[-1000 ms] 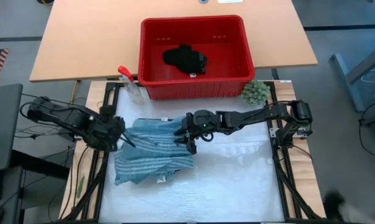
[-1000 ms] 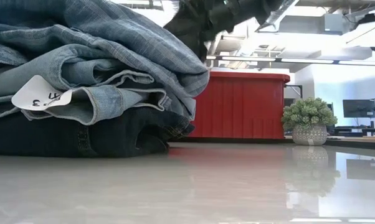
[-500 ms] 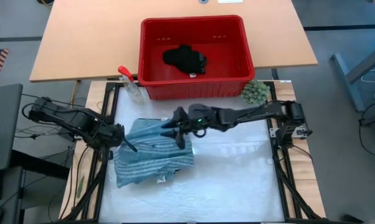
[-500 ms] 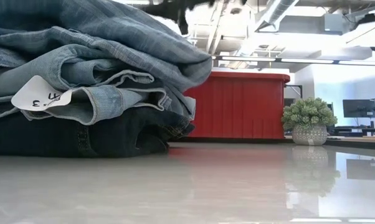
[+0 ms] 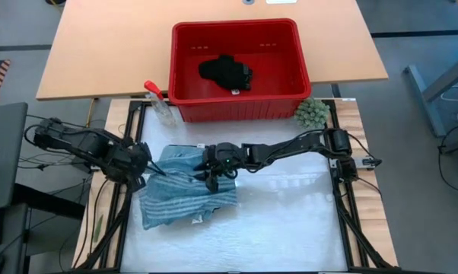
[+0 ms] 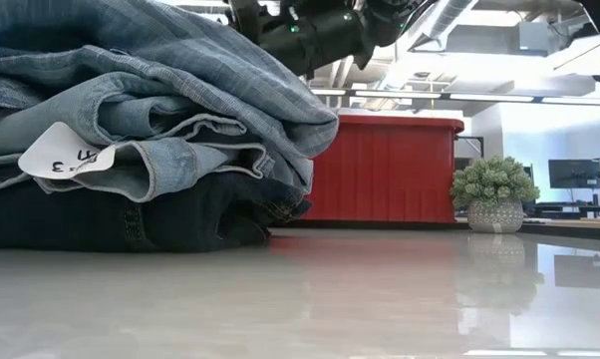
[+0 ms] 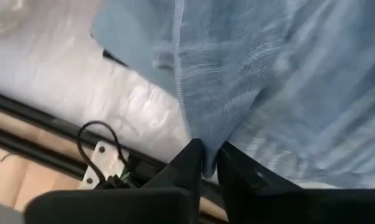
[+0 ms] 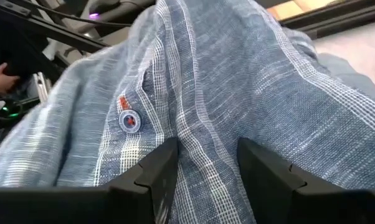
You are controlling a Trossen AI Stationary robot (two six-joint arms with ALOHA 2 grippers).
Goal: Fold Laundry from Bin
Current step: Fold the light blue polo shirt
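Table: the white padded mat (image 5: 282, 221) is lying in front of a tan table top; a grey room with ceiling lights is showing behind in the low view.
Left claw: the left gripper (image 5: 143, 169) is sitting at the left edge of the striped shirt (image 5: 185, 190). Its fingers (image 7: 189, 163) are pinching a thin fold of the cloth and are nearly shut.
Laundry pile: the shirt is lying on top, the light blue jeans (image 6: 170, 165) under it, and a dark navy piece (image 6: 131, 224) at the bottom.
Right claw: the right gripper (image 5: 211, 171) is resting on the shirt's middle, partly open, with a ridge of shirt cloth between its fingers (image 8: 153, 174).
What changed: a second ago the right claw was at the shirt's right edge; now it is reaching further left, over the shirt.
What that means: the shirt fold is probably being finished or smoothed.
Bin: the red bin (image 5: 290, 57) is standing behind the mat, with a small black piece (image 5: 225, 72) still inside.
Open room: the mat's right half is bare. The spray bottle (image 5: 159, 103) and the green potted plant are sitting near the back corners.
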